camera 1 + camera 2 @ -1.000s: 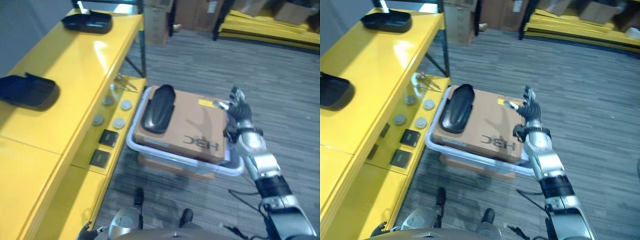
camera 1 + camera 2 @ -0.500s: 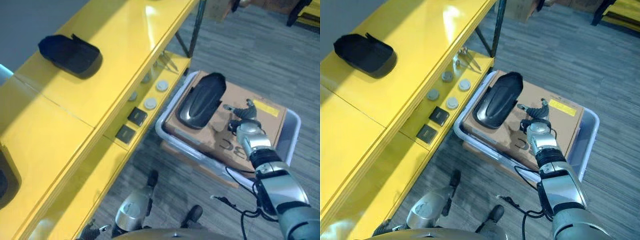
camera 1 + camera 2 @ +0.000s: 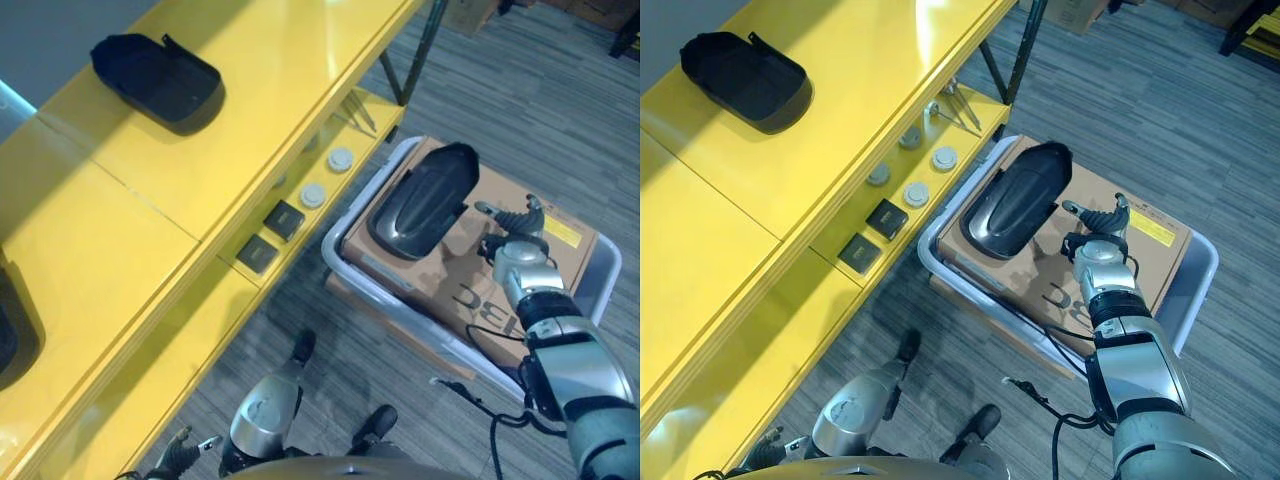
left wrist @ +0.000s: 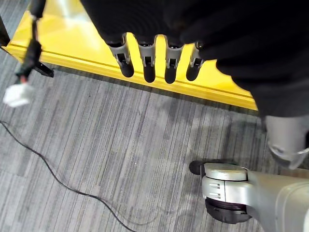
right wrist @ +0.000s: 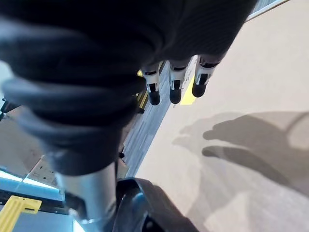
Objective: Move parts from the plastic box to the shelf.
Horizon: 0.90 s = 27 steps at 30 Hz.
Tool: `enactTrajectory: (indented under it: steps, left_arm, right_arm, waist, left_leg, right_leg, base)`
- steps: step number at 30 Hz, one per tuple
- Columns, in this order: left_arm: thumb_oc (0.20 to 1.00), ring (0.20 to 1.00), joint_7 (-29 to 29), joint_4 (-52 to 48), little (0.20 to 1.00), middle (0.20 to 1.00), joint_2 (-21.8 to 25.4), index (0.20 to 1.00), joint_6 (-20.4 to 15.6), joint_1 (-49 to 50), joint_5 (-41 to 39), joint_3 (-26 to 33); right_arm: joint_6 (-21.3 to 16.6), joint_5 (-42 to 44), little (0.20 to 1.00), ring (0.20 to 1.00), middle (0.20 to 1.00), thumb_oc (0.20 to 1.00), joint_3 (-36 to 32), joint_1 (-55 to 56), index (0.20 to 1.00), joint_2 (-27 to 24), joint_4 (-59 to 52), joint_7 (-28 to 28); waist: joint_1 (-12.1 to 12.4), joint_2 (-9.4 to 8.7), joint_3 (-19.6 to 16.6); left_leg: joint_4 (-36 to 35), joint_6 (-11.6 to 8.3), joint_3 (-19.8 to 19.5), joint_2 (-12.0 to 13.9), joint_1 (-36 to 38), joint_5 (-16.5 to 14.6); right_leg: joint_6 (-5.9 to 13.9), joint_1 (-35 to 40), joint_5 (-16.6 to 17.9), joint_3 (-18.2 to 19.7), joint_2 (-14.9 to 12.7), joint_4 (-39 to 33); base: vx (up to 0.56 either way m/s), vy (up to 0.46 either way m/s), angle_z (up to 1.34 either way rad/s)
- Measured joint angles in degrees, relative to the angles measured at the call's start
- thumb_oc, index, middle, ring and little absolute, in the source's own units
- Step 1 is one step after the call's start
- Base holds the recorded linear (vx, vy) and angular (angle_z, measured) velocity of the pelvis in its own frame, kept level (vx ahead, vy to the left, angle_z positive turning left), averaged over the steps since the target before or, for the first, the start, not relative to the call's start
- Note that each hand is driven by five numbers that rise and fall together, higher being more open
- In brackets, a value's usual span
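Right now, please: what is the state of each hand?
Left hand: open, fingers straight, holding nothing.
Right hand: open, holding nothing, above the cardboard box.

Right hand (image 3: 1095, 222) hovers, fingers relaxed, beside black part (image 3: 1016, 199) (on cardboard box (image 3: 1110, 215)).

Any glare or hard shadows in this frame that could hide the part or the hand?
Left eye view: glare streaks along the yellow shelf top, away from the black part on the cardboard box. Right wrist view: the right hand, fingers straight, casts a soft finger-shaped shadow on the cardboard. Left wrist view: even light on the carpet beneath the left hand.
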Motion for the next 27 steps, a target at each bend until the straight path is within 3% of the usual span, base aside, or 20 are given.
enactTrajectory:
  steps: [10, 14, 22, 23, 24, 25, 26, 27]
  left_arm:
    - [1.000, 1.000, -0.1, 0.0, 1.000, 1.000, 0.0, 1.000, -1.1, -0.4, 0.0, 0.0]
    - [1.000, 1.000, -0.8, -0.1, 1.000, 1.000, 0.0, 1.000, -1.2, -0.8, -0.2, -0.1]
    - [1.000, 1.000, -1.2, -0.1, 1.000, 1.000, 0.0, 1.000, -2.4, -1.5, -1.9, -0.3]
    - [1.000, 1.000, -1.3, -0.1, 1.000, 1.000, 0.1, 1.000, -2.4, -1.9, -2.2, -0.3]
    - [1.000, 1.000, -1.3, -0.1, 1.000, 1.000, 0.3, 1.000, -2.5, -2.4, -2.2, -0.3]
    - [1.000, 1.000, -1.4, -0.1, 1.000, 1.000, 0.7, 1.000, -2.6, -3.1, -2.2, -0.3]
    - [1.000, 1.000, -1.5, -0.1, 1.000, 1.000, 1.0, 1.000, -2.7, -3.5, -2.3, -0.2]
    - [1.000, 1.000, -1.9, -0.1, 1.000, 1.000, 1.1, 1.000, -2.9, -3.9, -2.3, -0.2]
  right_arm:
    - [0.0, 0.1, 1.000, 1.000, 1.000, 1.000, 1.0, -1.3, 1.000, 3.0, 2.3, 1.9]
    - [2.6, -0.3, 1.000, 1.000, 1.000, 1.000, 3.1, -2.4, 1.000, 3.7, 2.3, 1.8]
    - [4.4, -9.3, 1.000, 1.000, 1.000, 1.000, 7.5, -4.8, 1.000, 3.1, 8.7, 1.8]
    - [4.6, -10.0, 0.809, 0.809, 0.809, 0.809, 7.7, -5.3, 0.809, 3.1, 9.5, 1.7]
    - [4.6, -11.1, 0.504, 0.504, 0.504, 0.504, 8.4, -5.4, 0.504, 2.9, 10.3, 1.7]
    - [4.4, -11.4, 0.423, 0.423, 0.423, 0.423, 9.7, -5.8, 0.423, 2.6, 11.5, 1.7]
    - [4.4, -11.4, 0.200, 0.200, 0.200, 0.200, 9.7, -6.0, 0.200, 2.4, 12.1, 1.8]
    - [4.4, -11.4, 0.200, 0.200, 0.200, 0.200, 9.7, -6.2, 0.200, 2.2, 12.6, 1.8]
  waist:
    - [1.9, 0.12, 0.5]
    - [2.1, 0.14, 0.5]
    - [2.3, -0.09, 0.7]
    - [2.4, -0.26, 0.8]
    - [2.6, -0.54, 0.9]
    - [2.8, -0.95, 1.2]
    - [3.1, -1.30, 1.3]
    - [3.2, -1.68, 1.6]
  left_leg:
    - [0.7, -0.03, -1.4, -0.3, -1.5, 0.0]
    - [0.9, 0.33, -1.8, -0.6, -2.1, 0.4]
    - [1.6, -0.18, -2.1, -0.5, -3.7, 0.0]
    - [1.7, -0.17, -2.2, -0.4, -4.2, 0.2]
    - [1.8, -0.30, -2.2, -0.3, -4.5, 0.2]
    - [1.9, -0.33, -2.2, -0.2, -4.7, 0.2]
    - [2.2, -0.38, -2.3, -0.1, -5.0, 0.2]
    - [2.4, -0.47, -2.5, -0.1, -5.2, 0.1]
  right_leg:
    - [0.10, -0.5, -0.1, -1.3, 0.0, 0.0]
    - [0.20, -0.8, -0.2, -1.5, -0.1, 0.0]
    - [0.39, -1.9, -0.3, -1.6, 0.1, 0.0]
    - [0.37, -2.3, -0.3, -1.7, 0.3, 0.0]
    - [0.37, -2.5, -0.3, -1.7, 0.4, 0.0]
    - [0.35, -2.7, -0.3, -1.8, 0.5, 0.0]
    - [0.34, -2.7, -0.3, -1.9, 0.6, 0.0]
    - [0.32, -2.8, -0.3, -2.0, 0.7, 0.0]
  base:
    - [-0.01, 0.030, 0.06]
    - [-0.03, 0.028, 0.04]
    - [-0.05, -0.004, 0.02]
    - [-0.07, -0.057, 0.06]
    - [-0.03, -0.035, 0.04]
    - [-0.02, -0.035, 0.04]
    - [-0.02, -0.040, 0.06]
    - [-0.03, -0.047, 0.06]
